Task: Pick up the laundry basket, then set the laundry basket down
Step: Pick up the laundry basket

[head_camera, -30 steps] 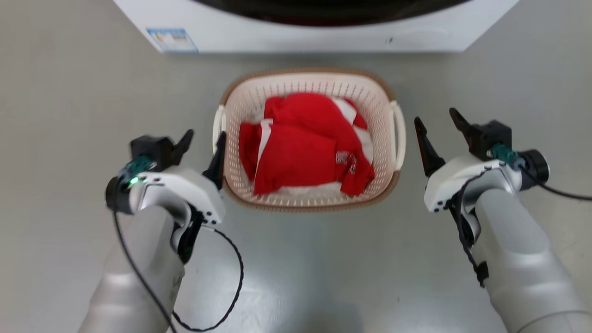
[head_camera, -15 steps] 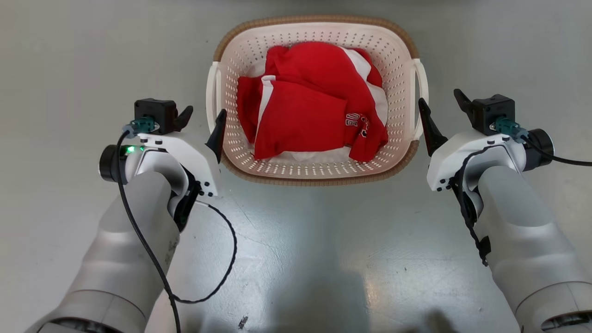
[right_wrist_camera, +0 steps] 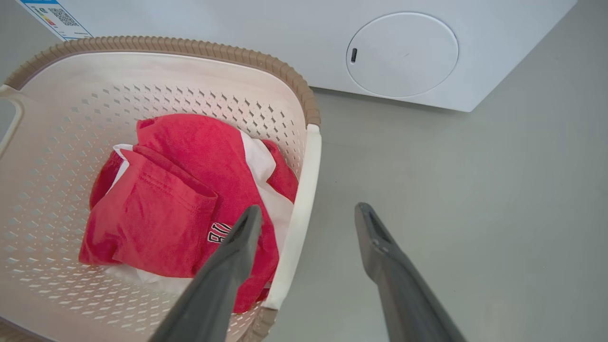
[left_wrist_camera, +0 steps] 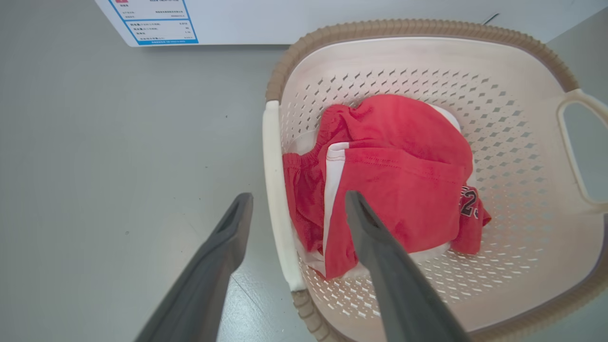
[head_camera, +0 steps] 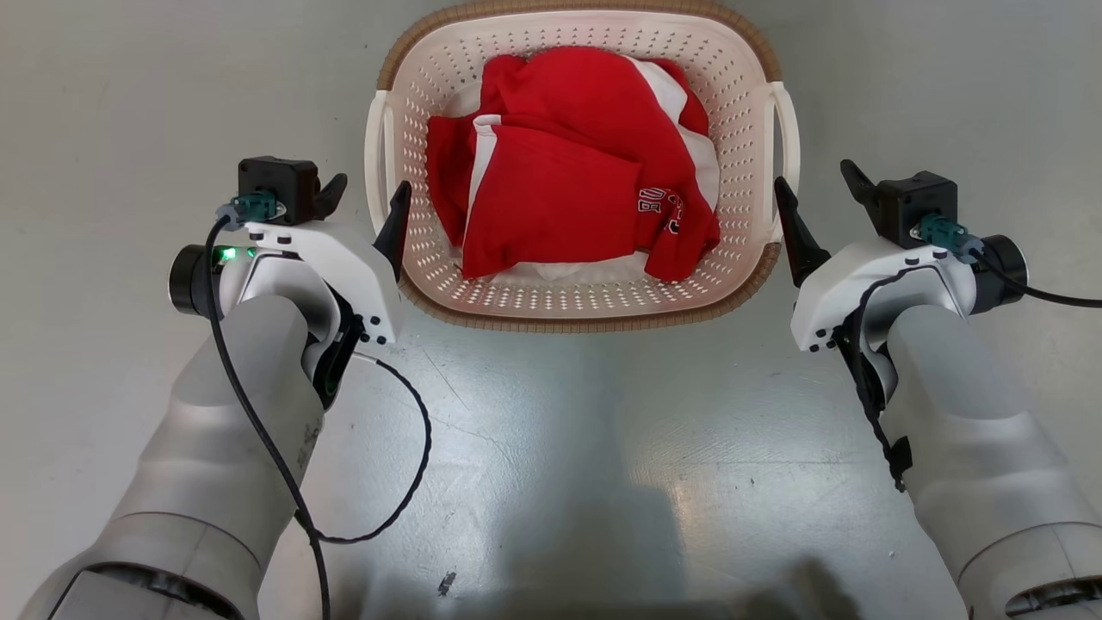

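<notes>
Gaping left gripper (head_camera: 366, 191): your jaws flank a handle (head_camera: 375, 164) of the laundry basket (head_camera: 740, 103).
Right gripper (head_camera: 814, 176): spread, flanking the opposite handle (head_camera: 788, 129).

Clothes (head_camera: 551, 207) lie in the laundry basket (head_camera: 516, 297), before the washer (right_wrist_camera: 285, 28), between left gripper (head_camera: 370, 182) and right gripper (head_camera: 811, 172).

One laundry basket (head_camera: 568, 301) with two handles: left handle (head_camera: 375, 155) just ahead of the left gripper (head_camera: 370, 182), right handle (head_camera: 790, 129) ahead of the right gripper (head_camera: 811, 172). Two fingers each. One washer (right_wrist_camera: 285, 28) beyond the fingertips.
</notes>
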Robot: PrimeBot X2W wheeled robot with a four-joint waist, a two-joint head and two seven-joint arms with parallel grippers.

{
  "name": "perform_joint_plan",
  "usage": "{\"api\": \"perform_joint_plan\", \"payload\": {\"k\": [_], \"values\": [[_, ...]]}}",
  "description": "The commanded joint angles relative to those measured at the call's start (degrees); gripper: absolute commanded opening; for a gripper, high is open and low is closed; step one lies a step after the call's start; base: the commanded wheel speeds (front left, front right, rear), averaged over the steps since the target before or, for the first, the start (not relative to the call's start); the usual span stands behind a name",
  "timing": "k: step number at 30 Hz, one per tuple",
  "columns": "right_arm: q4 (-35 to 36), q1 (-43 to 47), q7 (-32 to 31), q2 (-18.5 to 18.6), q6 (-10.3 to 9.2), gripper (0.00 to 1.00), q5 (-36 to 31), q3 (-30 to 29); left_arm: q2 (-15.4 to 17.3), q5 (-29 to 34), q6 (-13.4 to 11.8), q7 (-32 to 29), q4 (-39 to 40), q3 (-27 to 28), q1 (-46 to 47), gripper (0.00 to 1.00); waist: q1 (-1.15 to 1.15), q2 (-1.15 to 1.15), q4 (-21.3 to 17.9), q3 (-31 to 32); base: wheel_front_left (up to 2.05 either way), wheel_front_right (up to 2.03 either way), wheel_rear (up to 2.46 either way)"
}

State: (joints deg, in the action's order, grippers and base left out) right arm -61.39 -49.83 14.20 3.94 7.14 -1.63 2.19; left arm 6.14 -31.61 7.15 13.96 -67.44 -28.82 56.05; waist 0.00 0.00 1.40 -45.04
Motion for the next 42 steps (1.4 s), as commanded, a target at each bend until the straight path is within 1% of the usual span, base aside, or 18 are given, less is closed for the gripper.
{"api": "perform_joint_plan", "payload": {"k": [1,10,26,42], "values": [[1.0,1.0,0.8,-1.1,0.35,1.00,0.9,1.3,2.2,-0.6,0.3,0.5,0.0,0.5,0.6,1.00,0.00,0.00,0.1,-0.2,0.00,0.00,0.00],[0.8,-0.6,0.8,-1.1,0.35,1.00,3.0,2.0,2.5,-2.2,0.3,0.8,-0.8,-1.7,2.6,1.00,0.00,0.00,0.1,-2.4,0.00,0.00,0.00],[-1.9,-5.6,0.8,-1.1,0.35,1.00,3.8,1.1,2.9,-4.0,0.3,0.3,-2.9,-5.9,8.0,1.00,0.00,0.00,0.1,-6.6,0.00,0.00,0.00],[-4.3,-9.0,0.8,-1.1,0.35,1.00,6.9,3.5,2.6,-5.3,0.3,-0.4,-4.1,-9.2,10.5,1.00,0.00,0.00,0.2,-9.2,0.00,0.00,0.00]]}}
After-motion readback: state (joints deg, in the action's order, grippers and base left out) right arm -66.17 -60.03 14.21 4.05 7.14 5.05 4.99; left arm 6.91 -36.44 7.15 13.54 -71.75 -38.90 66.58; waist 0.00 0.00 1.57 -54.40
